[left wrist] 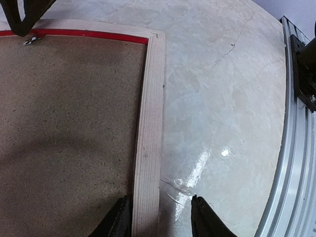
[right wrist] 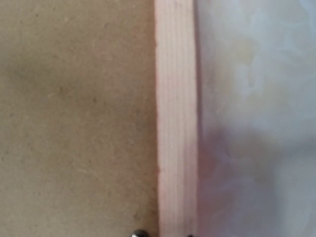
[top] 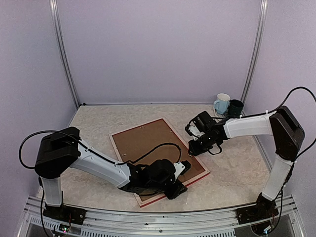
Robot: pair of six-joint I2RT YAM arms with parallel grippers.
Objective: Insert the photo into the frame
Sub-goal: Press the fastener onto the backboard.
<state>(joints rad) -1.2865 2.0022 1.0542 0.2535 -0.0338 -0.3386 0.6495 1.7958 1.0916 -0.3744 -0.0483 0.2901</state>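
Photo: not visible in any view; whether it lies under the brown backing board (top: 148, 143) cannot be told. Frame (top: 138, 126): face down at picture centre on the table (top: 94, 128), long axis slanting upper left to lower right. Left gripper (left wrist: 160, 217): partly open, astride the lower short rail, clamping nothing. Right gripper (top: 196, 148): at the right long rail, tips narrowly parted, grip unclear. Both arms are equally near. Pale mug (top: 222, 103) and dark mug (top: 236, 107): upper right, side by side, likely no obstruction.

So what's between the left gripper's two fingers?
Left wrist view: a pale wood side of the thin red rectangular frame, plus a strip of marbled tabletop.
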